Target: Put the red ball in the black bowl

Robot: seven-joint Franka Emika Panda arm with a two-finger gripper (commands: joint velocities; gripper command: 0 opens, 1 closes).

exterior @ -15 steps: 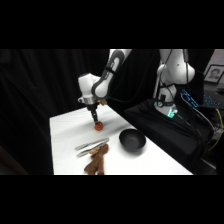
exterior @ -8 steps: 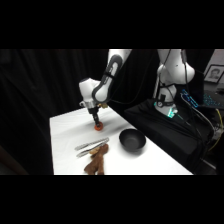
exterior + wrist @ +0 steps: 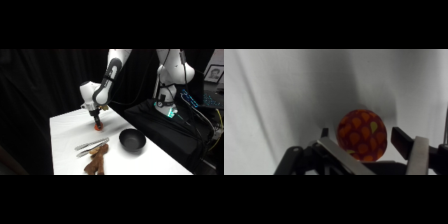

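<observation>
A robotics lab: black curtains [image 3: 45, 85] behind a white bench [image 3: 130, 162], a white robot arm [image 3: 112, 70] and loose cables [image 3: 202, 112] at the frame's right.

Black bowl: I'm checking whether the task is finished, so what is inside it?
The black bowl looks empty; its dark inside hides detail. The red ball sits on the table between the gripper fingers.

The red ball [image 3: 97, 128] is lying on the table [image 3: 67, 142] directly beneath the hand [image 3: 96, 125], sitting between its two fingers [image 3: 339, 156]. Nearer the camera, the tongs [image 3: 91, 146] are lying beside the plush toy [image 3: 97, 161]. The black bowl [image 3: 132, 140] is sitting right of the tongs, apart from the ball.
</observation>
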